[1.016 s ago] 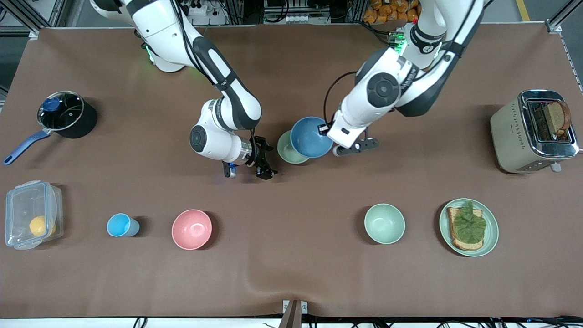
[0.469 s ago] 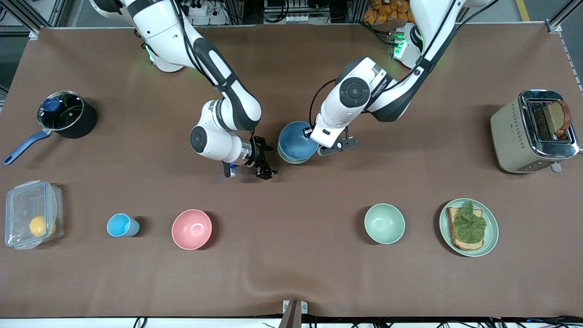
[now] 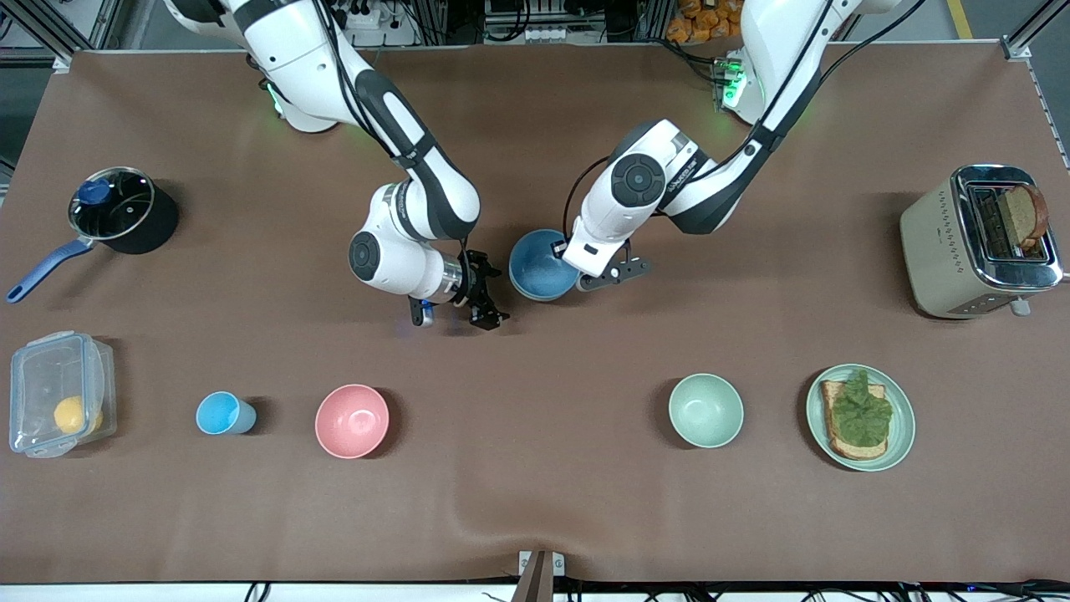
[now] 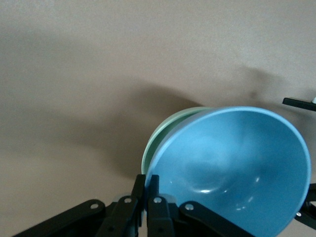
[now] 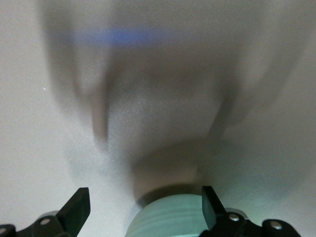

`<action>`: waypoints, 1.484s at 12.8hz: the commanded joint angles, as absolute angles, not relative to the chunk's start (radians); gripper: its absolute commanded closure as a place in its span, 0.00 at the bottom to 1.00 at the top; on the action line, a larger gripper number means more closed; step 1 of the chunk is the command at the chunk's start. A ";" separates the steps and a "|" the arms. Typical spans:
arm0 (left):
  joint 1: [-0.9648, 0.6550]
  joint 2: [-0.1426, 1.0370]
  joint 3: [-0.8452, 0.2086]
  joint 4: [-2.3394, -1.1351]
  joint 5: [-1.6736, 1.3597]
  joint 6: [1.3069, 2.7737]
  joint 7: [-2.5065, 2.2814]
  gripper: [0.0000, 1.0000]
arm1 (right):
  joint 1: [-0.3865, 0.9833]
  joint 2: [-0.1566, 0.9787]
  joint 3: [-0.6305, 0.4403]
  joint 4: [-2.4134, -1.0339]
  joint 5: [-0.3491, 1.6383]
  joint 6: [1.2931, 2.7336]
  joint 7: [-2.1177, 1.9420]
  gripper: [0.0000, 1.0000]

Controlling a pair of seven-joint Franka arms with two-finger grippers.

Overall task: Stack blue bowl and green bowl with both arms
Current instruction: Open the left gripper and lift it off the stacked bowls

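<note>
The blue bowl (image 3: 539, 267) is at the table's middle, directly over the green bowl, which it hides in the front view. In the left wrist view the blue bowl (image 4: 232, 168) is tilted, and a strip of the green bowl's rim (image 4: 162, 132) peeks out beside it. My left gripper (image 3: 565, 252) (image 4: 148, 182) is shut on the blue bowl's rim. My right gripper (image 3: 491, 294) (image 5: 144, 197) waits open beside the bowls, toward the right arm's end. The green bowl's pale wall (image 5: 173, 219) shows low between its fingers.
Nearer the front camera stand a pink bowl (image 3: 352, 420), a sky-blue cup (image 3: 219, 413), a mint bowl (image 3: 705, 410) and a plate (image 3: 904, 435) with toast and lettuce. A toaster (image 3: 961, 251), a lidded pot (image 3: 121, 209) and a plastic box (image 3: 58, 393) stand at the table's ends.
My left arm carried the blue bowl toward the right arm's end and down over the green bowl, which now no longer shows from the front. The right arm stayed put.
</note>
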State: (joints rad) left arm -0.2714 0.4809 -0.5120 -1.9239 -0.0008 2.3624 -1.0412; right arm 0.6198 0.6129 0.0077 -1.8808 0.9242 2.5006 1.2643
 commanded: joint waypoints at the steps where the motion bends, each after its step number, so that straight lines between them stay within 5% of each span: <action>1: -0.278 0.505 -0.512 -1.908 0.043 2.384 -1.075 1.00 | 0.612 0.623 0.014 -1.864 0.953 2.496 1.244 0.00; 17: -0.299 0.555 -0.509 -1.904 0.097 2.431 -1.106 1.00 | 0.611 0.617 0.014 -1.864 0.953 2.496 1.244 0.00; 18: -0.296 0.555 -0.508 -1.902 0.097 2.430 -1.118 0.55 | 0.614 0.617 0.014 -1.864 0.953 2.496 1.244 0.00; 19: -0.296 0.563 -0.508 -1.899 0.097 2.431 -1.121 0.01 | 0.612 0.617 0.014 -1.864 0.953 2.496 1.244 0.00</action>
State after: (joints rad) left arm -0.2899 0.5485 -0.5106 -1.9167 0.0637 2.4239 -1.0752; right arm 0.6195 0.6129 0.0072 -1.8754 0.9242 2.5006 1.2643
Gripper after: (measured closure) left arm 0.885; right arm 0.000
